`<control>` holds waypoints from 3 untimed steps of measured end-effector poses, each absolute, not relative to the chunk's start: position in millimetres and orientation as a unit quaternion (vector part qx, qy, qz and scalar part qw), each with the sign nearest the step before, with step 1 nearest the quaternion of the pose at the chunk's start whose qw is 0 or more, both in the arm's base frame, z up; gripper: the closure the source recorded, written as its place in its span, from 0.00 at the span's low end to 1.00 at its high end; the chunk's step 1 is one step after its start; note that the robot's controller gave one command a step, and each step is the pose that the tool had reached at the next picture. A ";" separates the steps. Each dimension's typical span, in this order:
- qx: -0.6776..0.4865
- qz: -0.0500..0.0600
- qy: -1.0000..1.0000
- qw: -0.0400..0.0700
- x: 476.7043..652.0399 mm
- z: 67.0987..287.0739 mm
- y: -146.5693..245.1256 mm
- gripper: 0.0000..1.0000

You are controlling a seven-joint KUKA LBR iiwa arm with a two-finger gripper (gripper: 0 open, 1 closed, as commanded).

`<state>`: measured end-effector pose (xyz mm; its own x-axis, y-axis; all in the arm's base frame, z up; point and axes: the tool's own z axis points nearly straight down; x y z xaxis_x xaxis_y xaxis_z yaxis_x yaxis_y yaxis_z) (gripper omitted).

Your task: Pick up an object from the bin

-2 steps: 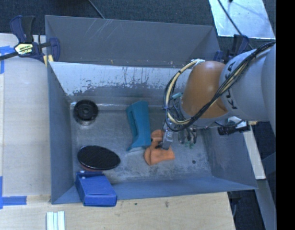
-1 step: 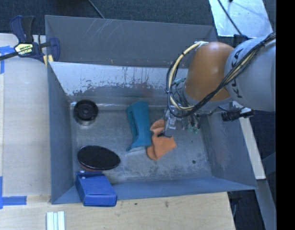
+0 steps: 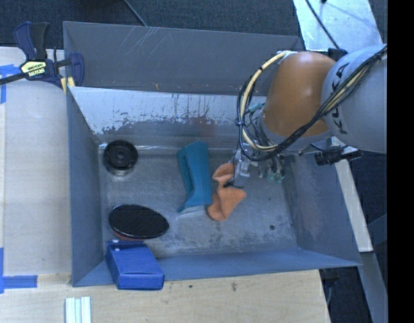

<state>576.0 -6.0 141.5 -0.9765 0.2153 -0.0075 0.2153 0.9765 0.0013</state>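
1 arm (image 3: 360, 106) low from the right, end effector (image 3: 242, 172) at orange rag (image 3: 224, 204), opening indiscernible

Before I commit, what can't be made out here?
Camera view: whether the tool touches the orange crumpled thing, which it partly covers.
Camera view: the back wall of the bin at right, hidden under the arm's orange cover.

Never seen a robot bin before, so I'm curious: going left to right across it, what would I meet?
Small black round cap → teal plastic piece → orange crumpled thing → gripper.
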 end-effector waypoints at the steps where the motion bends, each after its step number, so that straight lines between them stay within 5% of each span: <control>1: 0.106 0.000 0.994 -0.001 569.2 199.4 -21.2 1.00; 2: 0.031 0.000 1.000 0.007 574.3 173.1 4.5 1.00; 3: 0.009 0.000 1.000 -0.004 562.4 195.8 -0.5 1.00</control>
<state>562.4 -0.5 195.8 -0.9998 0.0189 0.0083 0.0189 0.9998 0.0005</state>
